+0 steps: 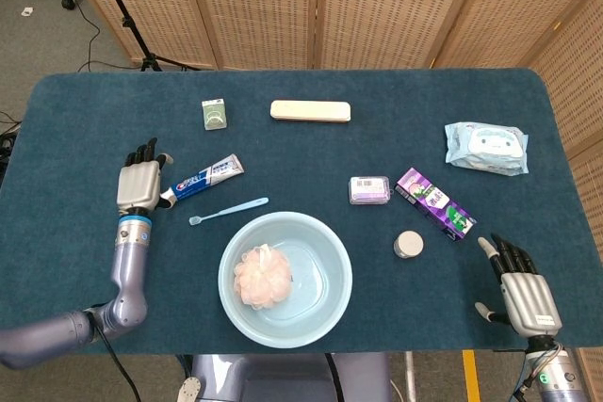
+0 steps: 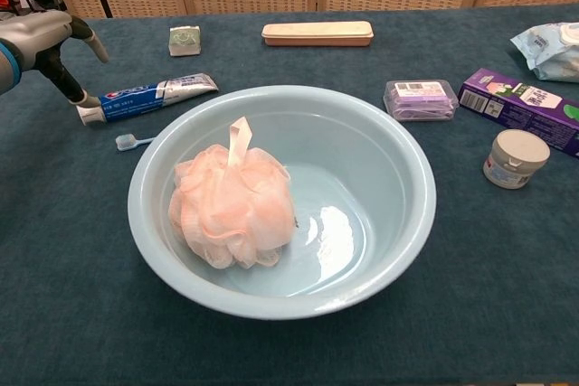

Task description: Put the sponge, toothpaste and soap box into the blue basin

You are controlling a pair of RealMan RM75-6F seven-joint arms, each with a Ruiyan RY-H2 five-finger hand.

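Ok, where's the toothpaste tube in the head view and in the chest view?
Head view: toothpaste tube lies left of centre, above the toothbrush, its cap end by the left hand.
Chest view: toothpaste tube lies upper left, behind the basin's rim.
Shared landmark: the blue basin with the pink sponge.
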